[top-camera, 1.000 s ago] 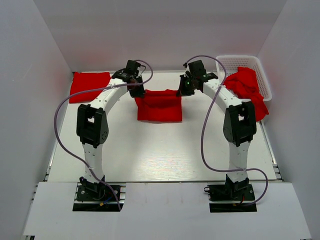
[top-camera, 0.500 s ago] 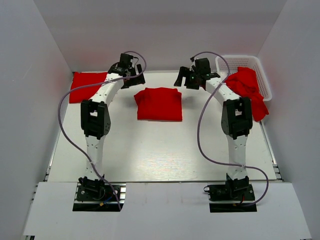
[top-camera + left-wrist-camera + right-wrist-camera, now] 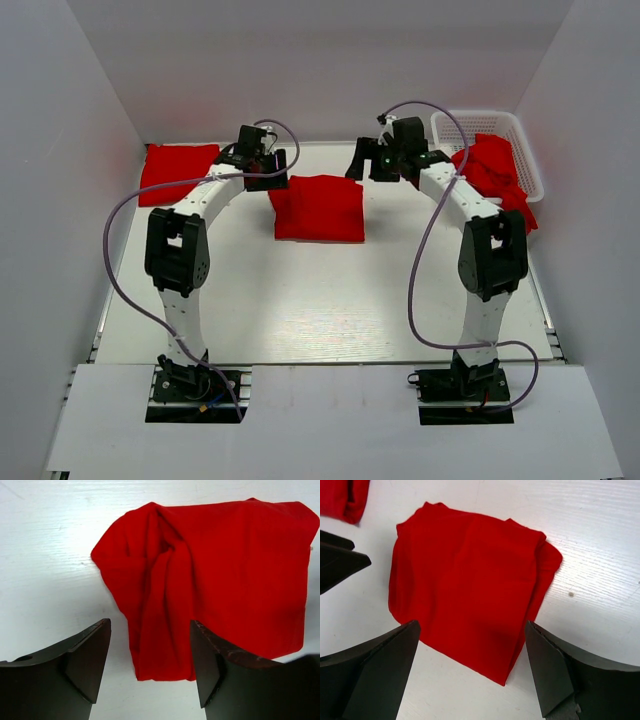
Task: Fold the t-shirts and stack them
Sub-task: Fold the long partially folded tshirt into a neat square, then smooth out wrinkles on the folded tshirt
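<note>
The left pincer [image 3: 150, 625] has its two fingers apart and grips nothing. Directly below and in front of it lies a folded t-shirt [image 3: 225, 570], flat on the white counter [image 3: 45, 555]. The bunched edge of the cloth shows between the fingers, and most of the cloth spreads toward this pincer's right. I cannot tell if the fingertips touch the fabric.

The right pincer [image 3: 471, 625] is also wide apart and empty. The same t-shirt is below it, framed between both fingers in its wrist view.

From above, the two pincers stand at the far corners of this t-shirt. A second folded t-shirt [image 3: 180, 170] rests well apart from the left pincer, on its outer side. Near the right pincer's outer side, a heap of loose t-shirts [image 3: 490, 170] fills the white basket [image 3: 500, 122] and hangs over its rim.
</note>
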`<action>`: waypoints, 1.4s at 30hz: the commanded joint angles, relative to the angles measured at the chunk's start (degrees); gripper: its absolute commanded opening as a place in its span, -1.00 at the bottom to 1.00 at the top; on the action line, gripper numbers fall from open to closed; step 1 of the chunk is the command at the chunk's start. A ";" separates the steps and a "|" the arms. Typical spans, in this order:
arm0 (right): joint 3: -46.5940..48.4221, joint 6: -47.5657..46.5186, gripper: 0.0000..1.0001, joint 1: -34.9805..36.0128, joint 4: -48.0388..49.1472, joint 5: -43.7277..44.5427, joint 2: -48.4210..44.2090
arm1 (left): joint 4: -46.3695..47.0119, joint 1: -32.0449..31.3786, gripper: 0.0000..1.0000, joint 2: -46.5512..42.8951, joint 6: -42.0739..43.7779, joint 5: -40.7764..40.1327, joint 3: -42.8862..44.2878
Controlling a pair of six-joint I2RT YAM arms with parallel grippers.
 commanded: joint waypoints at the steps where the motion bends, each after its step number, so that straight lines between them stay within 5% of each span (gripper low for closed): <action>1: -0.54 -2.27 0.81 0.44 -1.07 -0.03 1.72 | 2.90 0.10 0.48 1.25 2.06 2.19 1.82; 13: 10.28 -1.84 0.81 0.35 -1.61 6.04 12.53 | 5.89 0.10 0.42 10.75 3.82 3.33 10.52; 19: 11.94 -1.13 0.81 0.35 0.69 4.63 15.61 | 5.10 0.10 0.18 15.06 4.34 6.68 14.66; 36: 14.49 5.37 0.05 0.27 8.60 1.03 21.33 | 6.94 -0.43 -0.96 15.06 4.87 8.79 13.08; 42: 14.58 5.81 -0.15 0.01 9.21 0.85 22.29 | 10.10 -0.43 -1.00 12.97 4.87 8.79 9.49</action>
